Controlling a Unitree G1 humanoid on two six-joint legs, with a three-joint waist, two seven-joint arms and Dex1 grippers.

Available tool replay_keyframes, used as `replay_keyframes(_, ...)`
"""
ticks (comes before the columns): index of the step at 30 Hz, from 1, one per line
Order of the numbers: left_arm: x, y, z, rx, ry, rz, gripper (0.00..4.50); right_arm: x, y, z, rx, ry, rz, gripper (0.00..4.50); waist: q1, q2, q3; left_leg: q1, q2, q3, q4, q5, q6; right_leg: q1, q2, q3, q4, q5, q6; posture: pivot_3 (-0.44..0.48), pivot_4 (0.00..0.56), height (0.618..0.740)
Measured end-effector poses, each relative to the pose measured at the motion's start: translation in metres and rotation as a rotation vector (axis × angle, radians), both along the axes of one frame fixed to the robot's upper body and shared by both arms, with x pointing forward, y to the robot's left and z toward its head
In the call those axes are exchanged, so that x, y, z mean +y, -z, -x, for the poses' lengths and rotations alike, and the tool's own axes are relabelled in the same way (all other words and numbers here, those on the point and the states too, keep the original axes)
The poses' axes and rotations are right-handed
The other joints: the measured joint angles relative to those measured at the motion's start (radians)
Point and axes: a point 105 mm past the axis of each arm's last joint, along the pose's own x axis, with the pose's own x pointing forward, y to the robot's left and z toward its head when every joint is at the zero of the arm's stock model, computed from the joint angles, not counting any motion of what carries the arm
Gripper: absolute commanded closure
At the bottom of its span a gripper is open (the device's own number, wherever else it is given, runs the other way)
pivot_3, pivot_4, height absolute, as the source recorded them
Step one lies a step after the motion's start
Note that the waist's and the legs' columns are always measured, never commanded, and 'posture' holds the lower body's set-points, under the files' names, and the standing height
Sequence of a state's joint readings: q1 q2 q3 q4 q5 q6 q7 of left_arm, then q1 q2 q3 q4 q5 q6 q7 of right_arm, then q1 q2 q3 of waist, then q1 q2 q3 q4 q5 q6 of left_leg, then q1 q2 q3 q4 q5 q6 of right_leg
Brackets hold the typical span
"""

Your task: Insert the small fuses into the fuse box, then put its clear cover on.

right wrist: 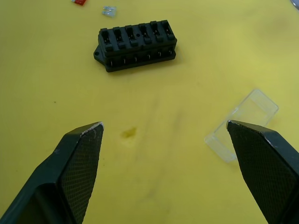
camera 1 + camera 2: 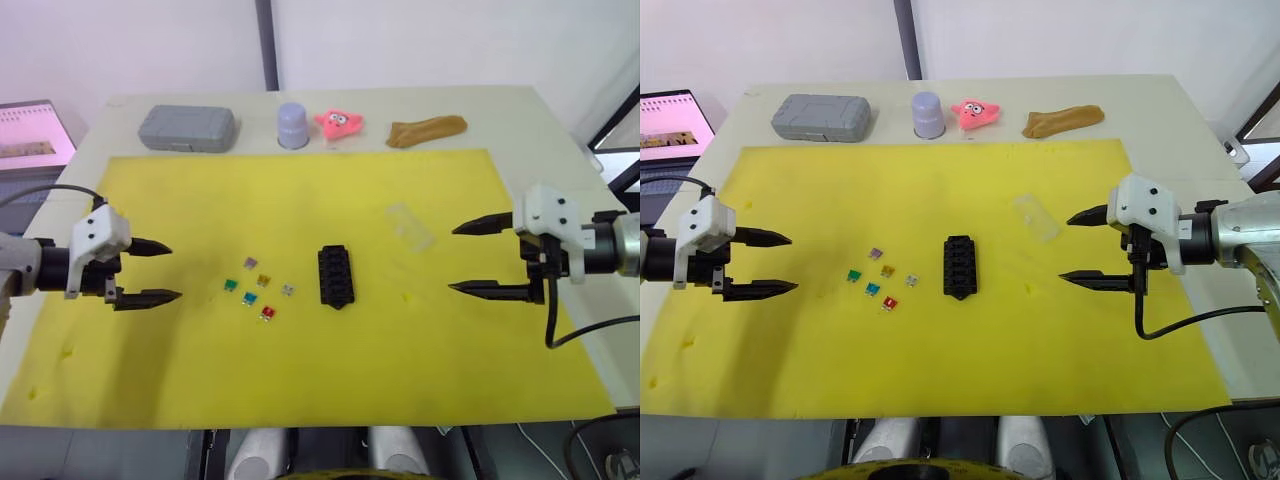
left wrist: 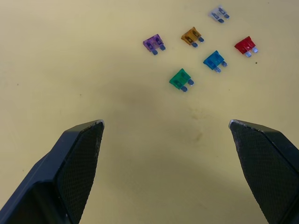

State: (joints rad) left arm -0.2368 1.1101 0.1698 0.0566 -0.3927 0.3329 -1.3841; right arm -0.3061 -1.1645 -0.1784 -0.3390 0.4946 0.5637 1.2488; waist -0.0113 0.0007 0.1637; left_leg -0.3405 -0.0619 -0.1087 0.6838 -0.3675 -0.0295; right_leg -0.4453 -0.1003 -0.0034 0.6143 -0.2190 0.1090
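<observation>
Both grippers' jaws gape empty; 6 fuses [image 2: 257,288] lie loose left of the fuse box [image 2: 336,276]

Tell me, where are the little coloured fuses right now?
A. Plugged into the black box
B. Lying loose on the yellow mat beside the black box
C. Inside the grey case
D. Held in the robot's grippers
B: the small fuses lie scattered on the yellow mat, to the left of the fuse box, whose slots look empty.

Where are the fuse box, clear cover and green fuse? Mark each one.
fuse box [image 1: 136,44]: right wrist view, on its slotted top.
clear cover [image 1: 243,122]: right wrist view, on its flat middle.
green fuse [image 3: 179,78]: left wrist view, on its plastic body.
</observation>
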Motion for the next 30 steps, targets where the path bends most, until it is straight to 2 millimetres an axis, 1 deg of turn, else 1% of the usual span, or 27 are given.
replay_keyframes(15,-0.001,0.006,0.0,0.027,0.005,-0.007,0.0,0.0,0.0,-0.002,-0.004,0.025,-0.002,0.03,0.0,0.0,0.0,0.0,0.0,0.0,0.0,0.0,0.0,0.0,0.0,0.0,0.0,0.0,0.0,0.0,0.15,0.74)
replay_keyframes(20,-0.002,0.011,0.004,0.048,0.012,-0.011,0.0,0.0,0.0,-0.002,-0.003,0.038,-0.003,0.03,0.0,0.0,0.0,0.0,0.0,0.0,0.0,0.0,0.0,0.0,0.0,0.0,0.0,0.0,0.0,0.0,0.15,0.74)
replay_keyframes(30,-0.006,0.013,0.003,0.048,0.016,0.009,0.0,0.002,-0.001,-0.003,-0.019,0.042,0.001,0.03,0.0,0.0,0.0,0.0,0.0,0.0,0.0,0.0,0.0,0.0,0.0,0.0,0.0,0.0,0.0,0.0,0.15,0.74)
